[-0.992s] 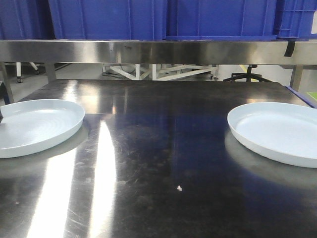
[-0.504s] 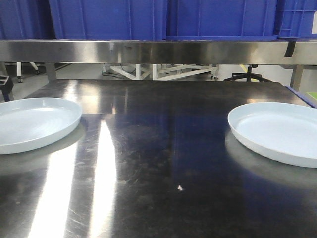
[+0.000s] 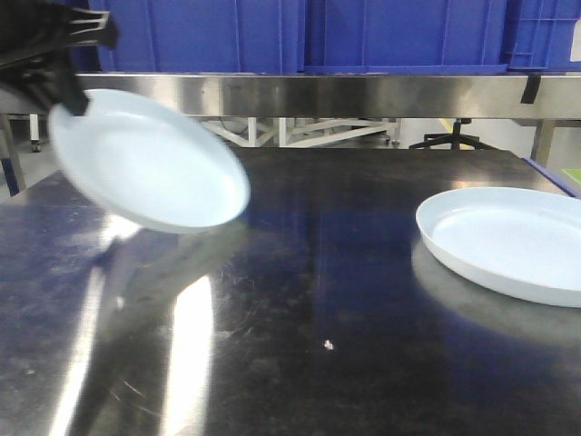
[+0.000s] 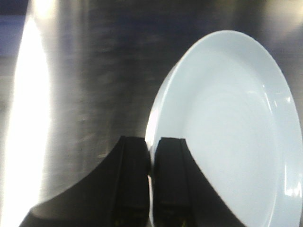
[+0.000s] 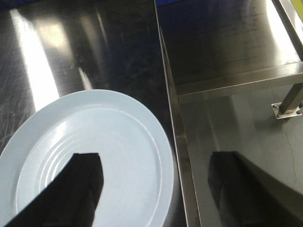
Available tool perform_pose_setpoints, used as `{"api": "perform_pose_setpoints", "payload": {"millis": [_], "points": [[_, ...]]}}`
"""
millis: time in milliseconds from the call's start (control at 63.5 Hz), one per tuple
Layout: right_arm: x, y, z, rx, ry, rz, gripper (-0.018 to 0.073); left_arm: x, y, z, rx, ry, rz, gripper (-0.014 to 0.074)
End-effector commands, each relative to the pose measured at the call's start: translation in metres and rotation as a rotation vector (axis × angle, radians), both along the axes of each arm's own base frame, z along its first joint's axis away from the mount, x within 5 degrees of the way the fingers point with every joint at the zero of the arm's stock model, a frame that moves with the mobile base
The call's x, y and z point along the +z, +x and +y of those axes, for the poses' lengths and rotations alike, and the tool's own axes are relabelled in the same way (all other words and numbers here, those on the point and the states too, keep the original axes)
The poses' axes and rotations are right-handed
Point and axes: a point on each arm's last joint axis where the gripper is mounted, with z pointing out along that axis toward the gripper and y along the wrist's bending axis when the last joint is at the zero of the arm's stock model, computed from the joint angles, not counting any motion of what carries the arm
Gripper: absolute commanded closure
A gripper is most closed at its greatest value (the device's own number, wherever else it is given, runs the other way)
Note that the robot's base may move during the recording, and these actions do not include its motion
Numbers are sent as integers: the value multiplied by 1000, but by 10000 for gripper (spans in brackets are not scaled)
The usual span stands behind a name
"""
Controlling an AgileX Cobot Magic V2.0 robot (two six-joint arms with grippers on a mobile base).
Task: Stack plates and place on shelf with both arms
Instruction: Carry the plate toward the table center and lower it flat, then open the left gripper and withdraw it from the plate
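Pinching the rim of one plate [image 4: 227, 132], the left gripper [image 4: 151, 142] holds it tilted above the dark surface [image 3: 345, 272]. The right gripper [image 5: 156, 158] is spread wide over the other plate [image 5: 123, 132], which lies flat near the surface's right edge. Blue crates [image 3: 399, 32] sit on the shelf [image 3: 363, 95] behind.

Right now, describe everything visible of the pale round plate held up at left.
The round, shallow, glossy pale bluish-white plate has a low raised rim and a smooth face. It hangs clear above the dark steel tabletop, steeply tilted, inner face toward the front camera. The left gripper pinches its rim, one black finger on each side; nothing else touches it.
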Motion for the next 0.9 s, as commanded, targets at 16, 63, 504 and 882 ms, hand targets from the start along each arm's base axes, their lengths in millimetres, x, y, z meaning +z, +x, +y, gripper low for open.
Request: {"api": "perform_pose_setpoints", "payload": {"millis": [16,63,504,882], "points": [[19,6,-1,1,-27,-110,-11,27,-5,-28,-61,-109,-135,492],[19,6,-1,1,-27,-110,-11,23,-6,-39,-86,-120,-128,492],[19,6,-1,1,-27,-110,-11,-19,13,-75,-147,-72,-45,483],[19,6,-1,1,-27,-110,-11,-11,14,-68,-157,41,7,270]]}}
